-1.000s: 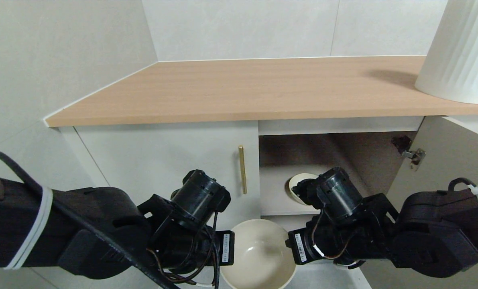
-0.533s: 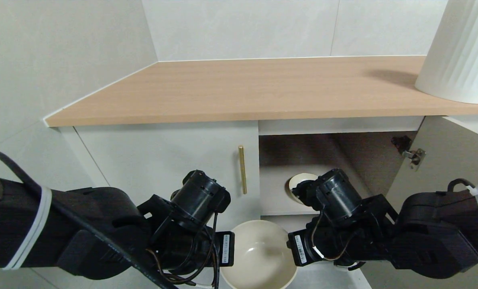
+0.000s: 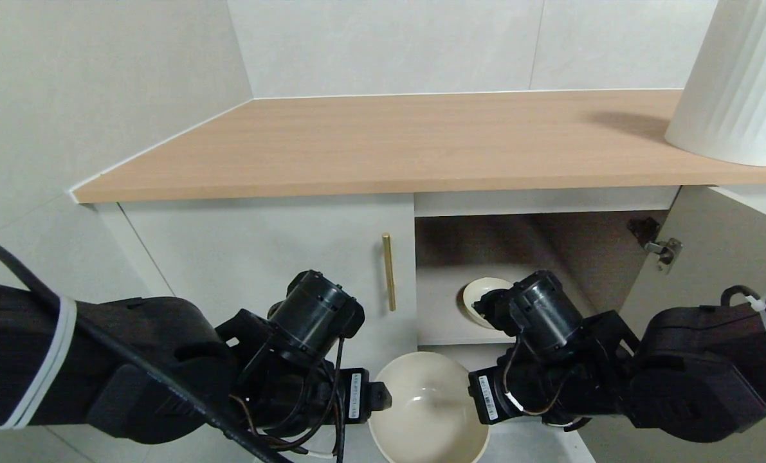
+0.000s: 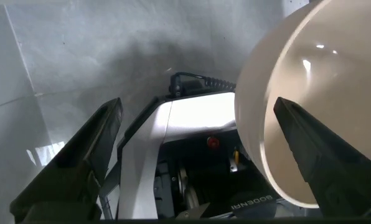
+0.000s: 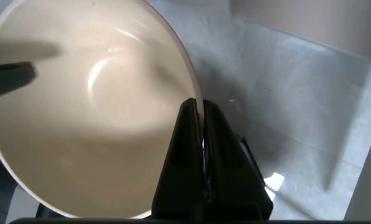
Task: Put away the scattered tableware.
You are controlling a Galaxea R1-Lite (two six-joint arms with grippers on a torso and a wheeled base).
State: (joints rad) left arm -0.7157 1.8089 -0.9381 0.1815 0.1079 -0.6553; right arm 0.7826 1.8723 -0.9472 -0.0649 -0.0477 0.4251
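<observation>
Head view, cream bowl (image 3: 428, 411) at bottom centre, your right gripper (image 5: 201, 115) clamped on its rim, your left gripper (image 4: 197, 109) spread apart beside it

The head view's bottom edge cuts off the near rim of the round cream ceramic bowl (image 3: 428, 411); in my left wrist view its far side also runs out of frame. My right arm (image 3: 678, 379) hides part of 1 small cream dish (image 3: 482, 286) inside the shadowed white cabinet (image 3: 550, 238). The tall white ribbed vessel (image 3: 736, 83) is cropped at top and right.
</observation>
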